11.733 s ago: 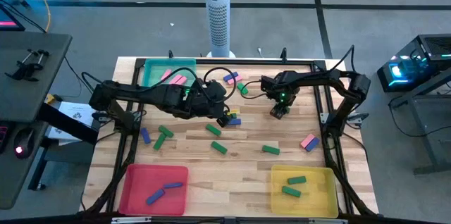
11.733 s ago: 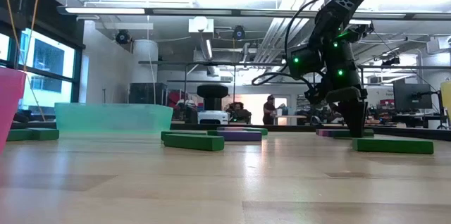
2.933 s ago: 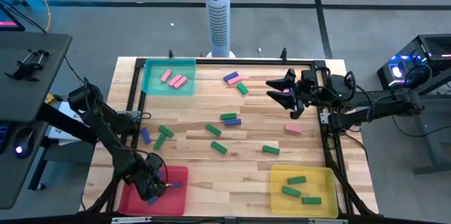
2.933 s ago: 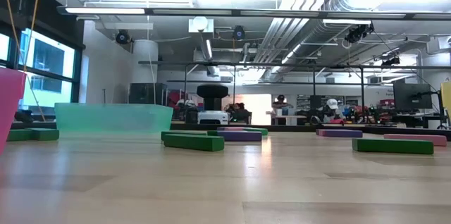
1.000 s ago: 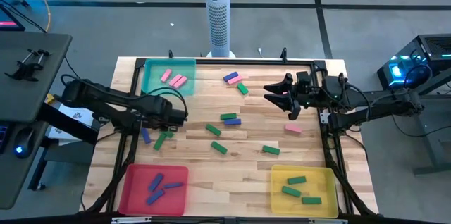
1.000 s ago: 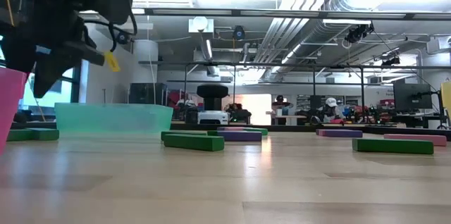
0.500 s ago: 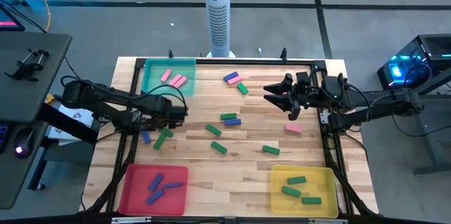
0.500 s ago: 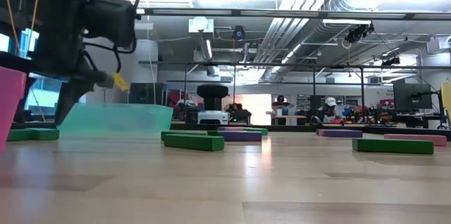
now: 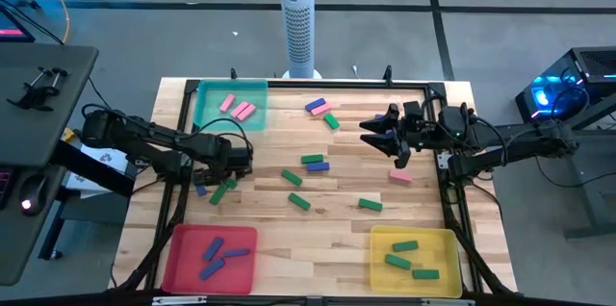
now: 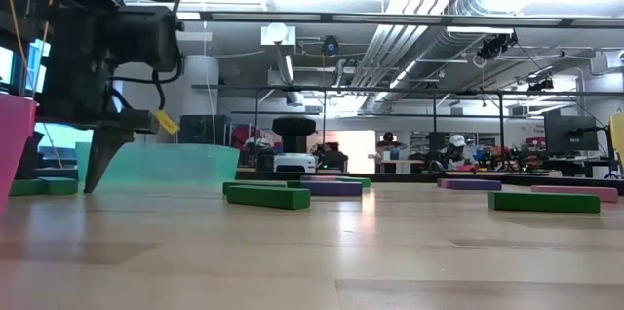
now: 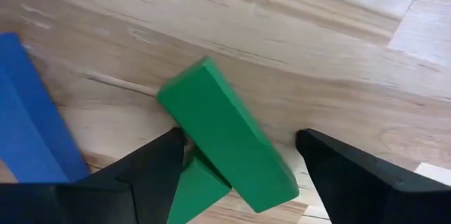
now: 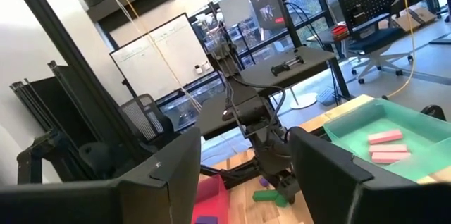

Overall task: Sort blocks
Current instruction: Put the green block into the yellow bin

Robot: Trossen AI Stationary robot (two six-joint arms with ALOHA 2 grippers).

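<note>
Nearest the front edge of the wooden surface (image 9: 327, 219), the red tray (image 9: 211, 258) holds a few blue blocks and the yellow tray (image 9: 415, 258) holds three green ones. Farther in, at the surface's left side, the left claw (image 9: 227, 177) is low over a green block (image 11: 224, 144), its fingers (image 11: 151, 171) spread wide to either side of the block without closing on it; a blue block (image 11: 32, 115) lies just beside, and a second green piece seems to sit under the first, though the close view makes that hard to judge. More green, blue and pink blocks lie scattered across the middle. At the right edge the right claw (image 9: 383, 138) hangs above the surface, fingers apart and empty, near a pink block (image 9: 399, 176). Farthest back, the teal tray (image 9: 231, 106) holds three pink blocks.
</note>
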